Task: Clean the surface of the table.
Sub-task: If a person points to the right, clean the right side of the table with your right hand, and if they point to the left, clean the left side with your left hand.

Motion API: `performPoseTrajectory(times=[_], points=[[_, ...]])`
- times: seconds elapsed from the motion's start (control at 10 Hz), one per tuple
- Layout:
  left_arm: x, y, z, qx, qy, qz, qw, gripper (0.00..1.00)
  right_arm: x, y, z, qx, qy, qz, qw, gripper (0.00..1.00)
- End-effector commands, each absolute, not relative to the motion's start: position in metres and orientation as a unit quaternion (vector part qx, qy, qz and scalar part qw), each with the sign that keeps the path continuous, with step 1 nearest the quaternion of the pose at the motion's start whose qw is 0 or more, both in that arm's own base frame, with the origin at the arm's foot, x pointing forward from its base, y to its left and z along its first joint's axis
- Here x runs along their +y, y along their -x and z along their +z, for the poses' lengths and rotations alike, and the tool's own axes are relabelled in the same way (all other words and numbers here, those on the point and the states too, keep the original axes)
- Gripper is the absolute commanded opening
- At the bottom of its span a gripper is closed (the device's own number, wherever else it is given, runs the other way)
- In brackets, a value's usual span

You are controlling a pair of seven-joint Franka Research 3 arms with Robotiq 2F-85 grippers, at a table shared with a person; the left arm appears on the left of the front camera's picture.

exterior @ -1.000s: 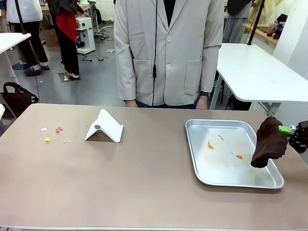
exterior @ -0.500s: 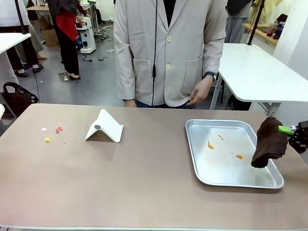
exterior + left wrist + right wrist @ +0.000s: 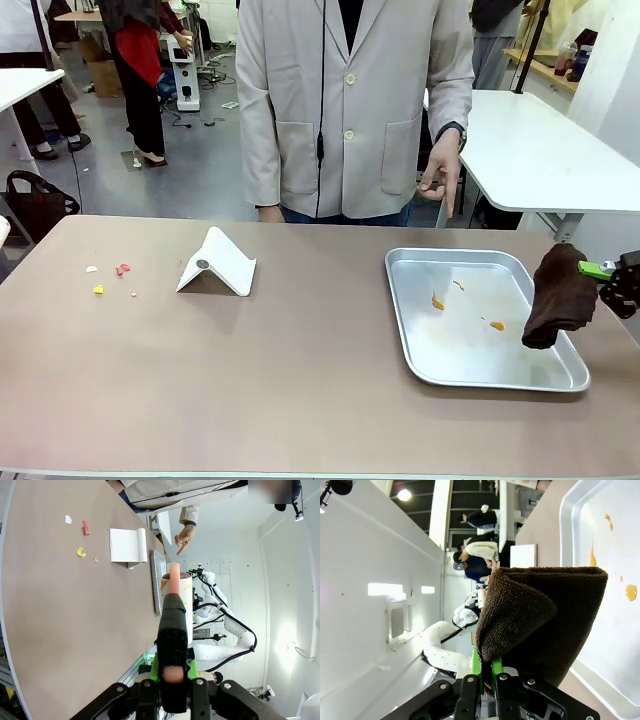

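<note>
The table (image 3: 300, 370) has a brownish top with small red, yellow and white crumbs (image 3: 112, 275) near its left end. My right gripper (image 3: 612, 276) hovers at the table's right edge, shut on a dark brown cloth (image 3: 560, 295) that hangs over the right rim of the tray. In the right wrist view the cloth (image 3: 540, 620) is pinched between the green pads of the right gripper (image 3: 487, 672). My left gripper (image 3: 172, 672) is shut on a black stick-like tool (image 3: 172, 625) with a pale pink tip, held above the table (image 3: 60, 605), with the crumbs (image 3: 80, 552) far ahead.
A silver tray (image 3: 410, 330) with orange smears (image 3: 438, 302) lies at the right. A white folded card (image 3: 218, 262) stands left of centre. A person in a pale jacket stands at the far side, one hand (image 3: 440, 178) raised above the tray's far edge.
The person's hand has risen from beside the hip to waist height. Both arms, the cloth and the tool have stayed still.
</note>
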State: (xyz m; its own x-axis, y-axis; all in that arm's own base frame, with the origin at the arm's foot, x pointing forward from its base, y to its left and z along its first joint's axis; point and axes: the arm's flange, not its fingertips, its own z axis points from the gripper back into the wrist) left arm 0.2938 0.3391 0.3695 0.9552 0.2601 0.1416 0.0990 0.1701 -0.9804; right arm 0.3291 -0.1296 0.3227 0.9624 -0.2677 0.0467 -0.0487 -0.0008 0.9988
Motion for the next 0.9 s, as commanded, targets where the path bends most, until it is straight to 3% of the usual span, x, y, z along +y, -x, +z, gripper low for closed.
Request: performPoseTrajectory(times=[0.0,0.5,0.6,0.8], points=[[0.337,-0.292,0.373,-0.134,0.641,0.057,0.754,0.0,-0.131,-0.328,0.327,-0.114,-0.706,-0.076,0.695,0.0],[0.337,-0.292,0.373,-0.134,0.641,0.057,0.754,0.0,-0.131,-0.328,0.327,-0.114,-0.706,-0.076,0.695,0.0],[0.337,-0.292,0.373,-0.134,0.641,0.057,0.754,0.0,-0.13,-0.329,0.323,-0.112,-0.703,-0.078,0.698,0.09],[0.337,-0.292,0.373,-0.134,0.641,0.057,0.754,0.0,-0.12,-0.335,0.329,-0.123,-0.662,-0.037,0.739,0.09]])
